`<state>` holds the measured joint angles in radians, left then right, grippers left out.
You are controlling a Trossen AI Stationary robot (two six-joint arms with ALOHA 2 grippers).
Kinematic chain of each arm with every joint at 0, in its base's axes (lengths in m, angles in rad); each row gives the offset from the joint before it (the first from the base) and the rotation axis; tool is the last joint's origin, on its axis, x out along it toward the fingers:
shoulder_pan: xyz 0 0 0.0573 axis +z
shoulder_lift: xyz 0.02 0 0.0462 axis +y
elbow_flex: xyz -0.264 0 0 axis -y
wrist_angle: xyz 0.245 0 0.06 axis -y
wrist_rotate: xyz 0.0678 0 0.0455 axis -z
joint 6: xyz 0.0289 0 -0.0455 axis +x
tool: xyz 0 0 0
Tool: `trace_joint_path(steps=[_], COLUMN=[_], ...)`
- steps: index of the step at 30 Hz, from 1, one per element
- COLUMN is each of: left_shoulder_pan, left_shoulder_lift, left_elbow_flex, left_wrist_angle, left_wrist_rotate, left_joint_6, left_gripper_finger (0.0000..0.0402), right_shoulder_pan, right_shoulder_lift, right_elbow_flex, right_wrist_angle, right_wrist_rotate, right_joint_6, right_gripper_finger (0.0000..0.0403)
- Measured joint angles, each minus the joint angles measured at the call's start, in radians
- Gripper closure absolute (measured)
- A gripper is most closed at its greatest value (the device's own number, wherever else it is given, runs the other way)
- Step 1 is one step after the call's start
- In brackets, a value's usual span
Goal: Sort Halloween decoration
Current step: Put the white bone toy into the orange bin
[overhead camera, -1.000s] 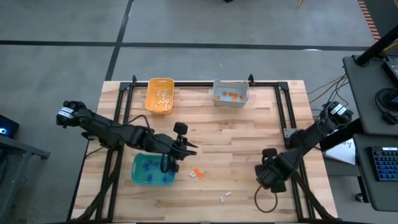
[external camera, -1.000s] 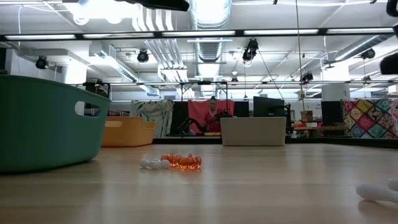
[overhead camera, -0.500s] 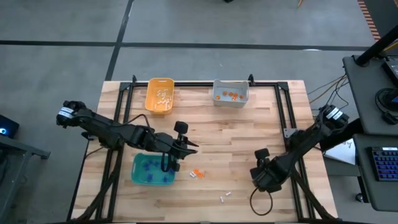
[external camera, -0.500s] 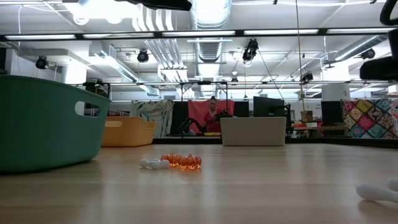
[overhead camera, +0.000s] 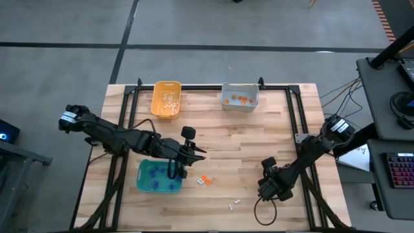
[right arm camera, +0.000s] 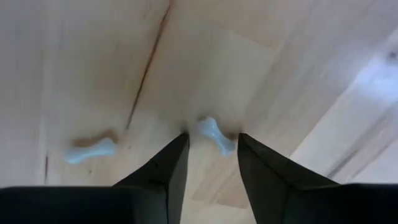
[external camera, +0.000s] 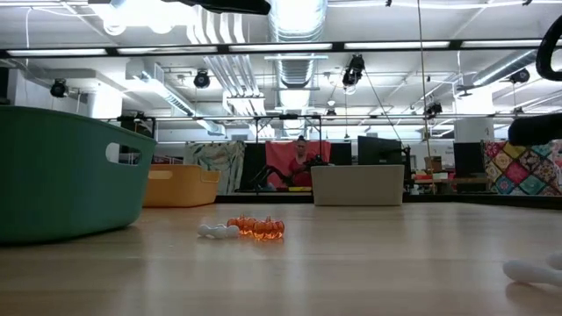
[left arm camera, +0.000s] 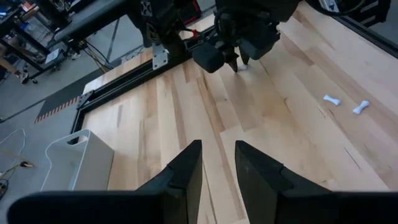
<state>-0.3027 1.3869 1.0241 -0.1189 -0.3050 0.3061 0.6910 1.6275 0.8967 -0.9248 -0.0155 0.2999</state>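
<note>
At least three small white bone-shaped trinkets (overhead camera: 234, 204) lie on the wooden table near its front edge; in the right wrist view one (right arm camera: 216, 135) shows between my fingertips and another off to the side. Orange and white trinkets (overhead camera: 204, 181) lie in a small cluster right of the teal bin (overhead camera: 155, 176). My right gripper (overhead camera: 266, 189) points down, open, around one of the bones, down at the table. My left gripper (left arm camera: 217, 148) hangs open over the teal bin's right rim, with nothing between its fingers.
An orange-yellow bin (overhead camera: 165, 99) with white pieces and a grey bin (overhead camera: 240, 97) with orange pieces stand at the table's far edge. A black frame (overhead camera: 294, 113) runs along the table's sides. A loose cable loop (overhead camera: 266, 210) hangs by my right gripper.
My right gripper has come down and moved slightly toward the table's left edge, toward the white bones, rolling about its own axis as it went. The trinkets lie where they were.
</note>
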Motion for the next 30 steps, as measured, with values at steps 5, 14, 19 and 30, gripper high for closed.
trace_joint_path(steps=[5,14,19,30], left_shoulder_pan=[0.000,0.000,0.000,0.000], left_shoulder_lift=[0.000,0.000,0.000,-0.072], left_elbow_flex=[0.000,-0.004,-0.006,-0.025], left_wrist_angle=[0.000,0.003,0.002,-0.027], left_wrist_rotate=[0.000,0.000,0.000,0.000], left_joint_6=[0.000,0.000,0.000,0.000], left_gripper_finger=[0.0323,0.0323,0.0323,0.0323], right_shoulder_pan=[-0.016,-0.039,-0.042,-0.232], right_shoulder_lift=[-0.003,-0.004,-0.035,-0.225], right_elbow_flex=[-0.001,-0.002,-0.004,0.071], right_wrist_angle=[0.009,0.023,0.030,0.134], right_wrist_rotate=[-0.015,-0.038,-0.031,0.138], right_joint_6=[-0.025,-0.038,0.003,0.080], right_gripper_finger=[0.0308,0.0389,0.0393,0.0394])
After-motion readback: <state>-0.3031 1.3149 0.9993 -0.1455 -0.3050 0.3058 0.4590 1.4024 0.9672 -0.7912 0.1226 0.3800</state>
